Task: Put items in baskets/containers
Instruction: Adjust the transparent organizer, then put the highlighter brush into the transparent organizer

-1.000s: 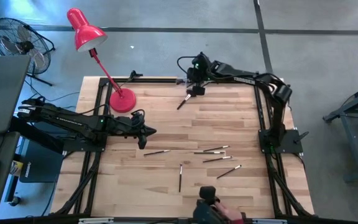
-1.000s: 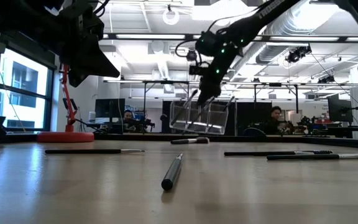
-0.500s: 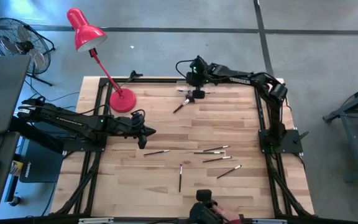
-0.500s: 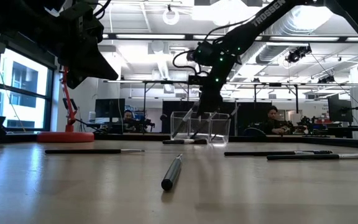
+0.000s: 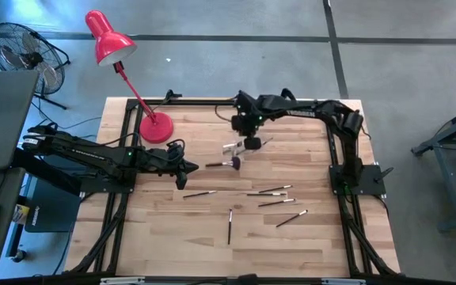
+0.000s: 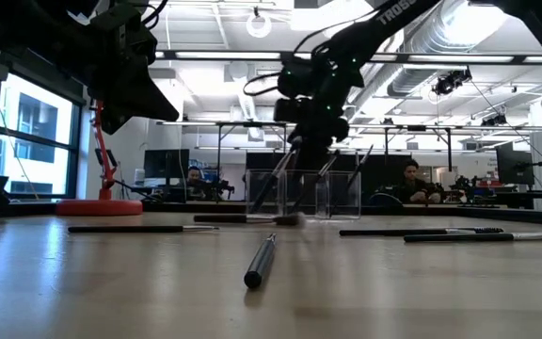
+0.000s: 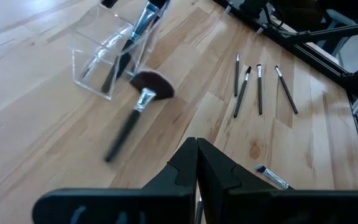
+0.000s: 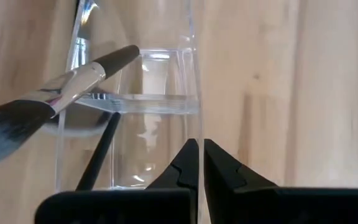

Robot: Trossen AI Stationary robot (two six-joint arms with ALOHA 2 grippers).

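Fan brush (image 5: 222,165) lies beside holder (image 5: 240,147); some brushes (image 5: 271,196) close together.

The wooden table (image 5: 212,237) stood on a grey concrete floor (image 5: 402,47). A red desk lamp (image 5: 109,39) was at its far left corner, and a black floor fan (image 5: 22,51) stood further left. The room behind had big windows (image 6: 26,132) on the left, ceiling lights (image 6: 257,24) and exposed ducts (image 6: 459,38).

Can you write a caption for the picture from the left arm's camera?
Fan brush lying beside the clear holder, shut left gripper in front.
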